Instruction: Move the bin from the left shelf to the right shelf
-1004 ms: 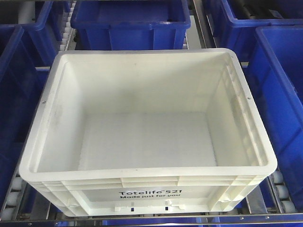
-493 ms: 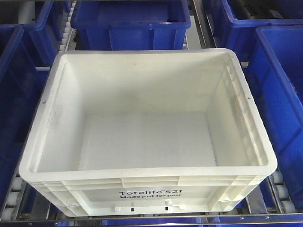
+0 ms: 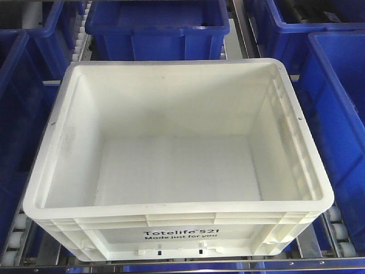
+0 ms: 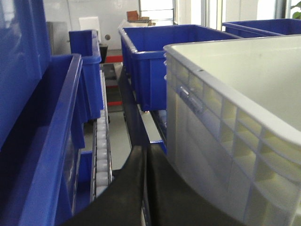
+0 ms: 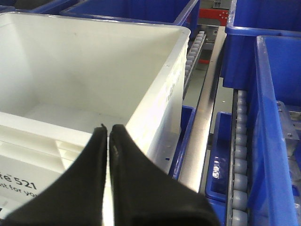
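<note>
The white bin [image 3: 177, 171] with black print "Totelife 521" sits empty on a roller rack, filling the front view. No gripper shows in the front view. In the left wrist view my left gripper [image 4: 146, 149] is shut and empty, its tips low beside the bin's left wall [image 4: 221, 141]. In the right wrist view my right gripper [image 5: 108, 129] is shut and empty, just in front of the bin's front right corner [image 5: 155, 117]. White rollers [image 5: 240, 155] in a grey metal lane run to the right of the bin.
Dark blue totes surround the bin: one behind [image 3: 157, 25], one at left [image 3: 14, 114], one at right [image 3: 342, 108]. A steel front rail [image 3: 228, 264] crosses below the bin. A roller lane [image 4: 99, 150] runs between the left blue tote [image 4: 56, 141] and the bin.
</note>
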`<action>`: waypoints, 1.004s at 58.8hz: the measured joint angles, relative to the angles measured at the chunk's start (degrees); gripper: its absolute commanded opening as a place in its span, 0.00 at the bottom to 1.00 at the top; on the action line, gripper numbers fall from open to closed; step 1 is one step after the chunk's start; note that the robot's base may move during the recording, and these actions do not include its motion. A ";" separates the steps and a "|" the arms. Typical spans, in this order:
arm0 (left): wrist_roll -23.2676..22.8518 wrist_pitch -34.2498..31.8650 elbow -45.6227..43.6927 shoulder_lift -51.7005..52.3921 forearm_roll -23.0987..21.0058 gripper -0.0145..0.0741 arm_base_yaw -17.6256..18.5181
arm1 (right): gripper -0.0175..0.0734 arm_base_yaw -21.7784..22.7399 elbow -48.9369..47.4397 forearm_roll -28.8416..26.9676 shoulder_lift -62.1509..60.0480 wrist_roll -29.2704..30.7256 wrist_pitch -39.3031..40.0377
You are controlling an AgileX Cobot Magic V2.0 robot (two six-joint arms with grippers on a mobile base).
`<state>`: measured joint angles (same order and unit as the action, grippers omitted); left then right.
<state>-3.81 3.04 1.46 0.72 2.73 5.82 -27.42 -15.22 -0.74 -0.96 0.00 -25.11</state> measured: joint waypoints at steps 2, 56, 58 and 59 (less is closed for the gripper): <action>-0.71 0.06 0.00 0.00 0.27 0.16 -0.39 | 0.18 0.00 0.00 0.00 0.00 0.00 0.00; -1.28 2.90 0.00 0.00 0.64 0.16 -4.40 | 0.18 0.00 0.00 0.00 0.00 0.00 0.00; -1.28 2.90 0.00 0.00 0.64 0.16 -4.40 | 0.18 0.00 0.00 0.00 0.00 0.00 0.00; -1.28 2.90 0.00 0.00 0.64 0.16 -4.40 | 0.18 0.00 0.00 0.00 0.00 0.00 0.00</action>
<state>-5.08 5.93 1.46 0.72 3.37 1.42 -27.42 -15.22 -0.74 -0.96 0.00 -25.11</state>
